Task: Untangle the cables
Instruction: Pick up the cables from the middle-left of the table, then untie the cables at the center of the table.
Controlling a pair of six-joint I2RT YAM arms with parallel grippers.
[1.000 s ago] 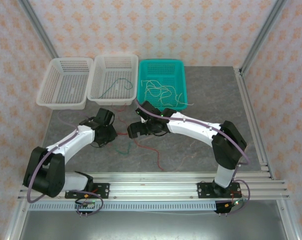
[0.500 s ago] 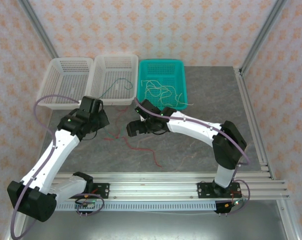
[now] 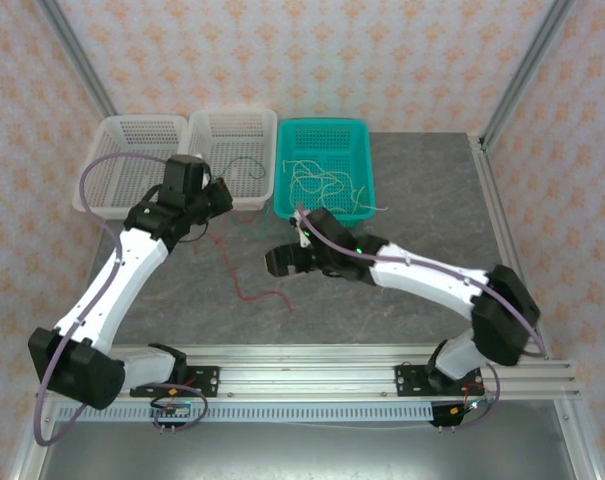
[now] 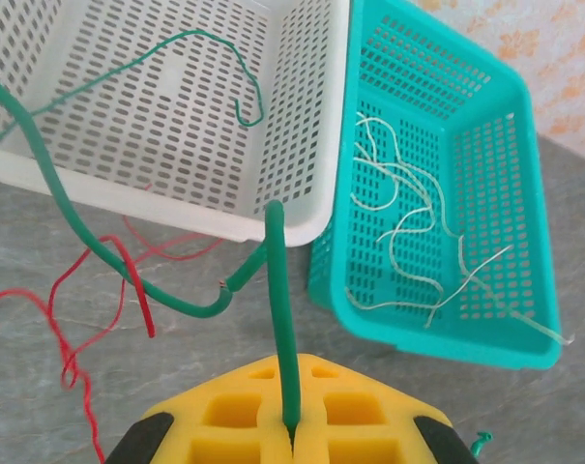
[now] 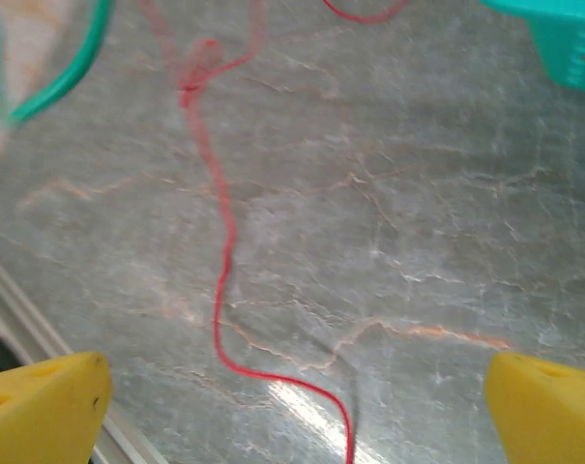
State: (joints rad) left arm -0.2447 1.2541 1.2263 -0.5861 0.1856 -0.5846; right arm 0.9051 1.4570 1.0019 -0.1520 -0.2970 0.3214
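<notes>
Left wrist view has the left gripper [image 4: 292,425] pressed shut at the bottom centre of the frame, pinching a green cable [image 4: 277,290] that rises from between its yellow fingers toward the front rim of the middle white basket [image 4: 176,217]. A second green cable [image 4: 181,35] already lies inside that basket at the upper left. At the right, the cream-white cables [image 4: 408,222] are gathered in the teal basket [image 4: 437,343]. From the top external view, the left gripper [image 3: 222,190] sits just in front of the middle white basket, upper left of centre, while the right gripper [image 3: 277,262] hangs low over the table [image 3: 412,200] near mid-frame. Its jaws stand wide apart and hold nothing. In the right wrist view a thin red strand on the stone runs down between the yellow tips. The red cables [image 3: 247,290] lie loosely snarled on the table below the baskets. My reading is that white is sorted, green is nearly finished, and red is the remaining work.
</notes>
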